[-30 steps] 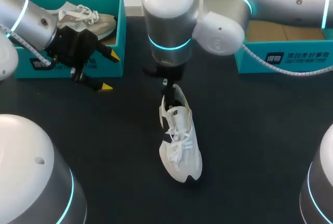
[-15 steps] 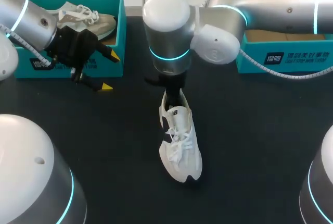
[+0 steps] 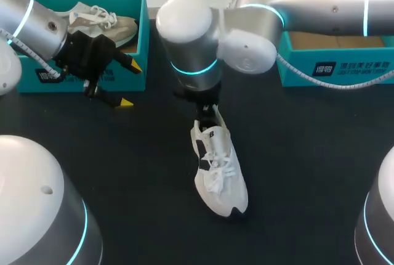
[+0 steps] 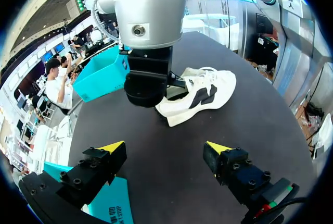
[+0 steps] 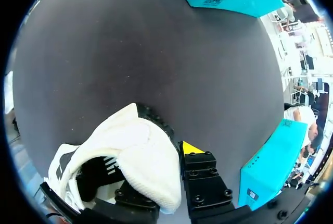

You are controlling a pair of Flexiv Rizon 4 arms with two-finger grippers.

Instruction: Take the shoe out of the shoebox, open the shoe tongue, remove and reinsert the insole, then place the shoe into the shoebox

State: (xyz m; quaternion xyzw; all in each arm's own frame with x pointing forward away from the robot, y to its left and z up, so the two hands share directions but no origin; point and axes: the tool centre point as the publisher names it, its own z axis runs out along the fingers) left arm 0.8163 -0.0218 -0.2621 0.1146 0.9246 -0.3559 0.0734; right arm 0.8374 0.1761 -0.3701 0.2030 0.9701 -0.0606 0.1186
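A white shoe with black trim (image 3: 220, 167) lies on the black table, toe toward me and heel toward the back. My right gripper (image 3: 206, 114) comes straight down onto its heel under the big wrist. In the right wrist view the right gripper (image 5: 167, 168) is shut on the shoe's heel (image 5: 143, 153), one yellow-tipped finger (image 5: 191, 149) outside it and the other inside the opening. My left gripper (image 3: 129, 84) hangs open in front of the left shoebox (image 3: 144, 46), holding nothing. From the left wrist, the left gripper (image 4: 165, 147) faces the shoe (image 4: 200, 92) from a distance.
The teal left shoebox holds a second, beige shoe (image 3: 101, 23). A teal right shoebox (image 3: 345, 71) stands at the back right, behind my right arm (image 3: 308, 0). Bare black tabletop (image 3: 308, 154) surrounds the white shoe.
My right gripper has come down and shut on the shoe's heel. The shoe has shifted slightly, its toe swinging to the right. The left arm has not moved.
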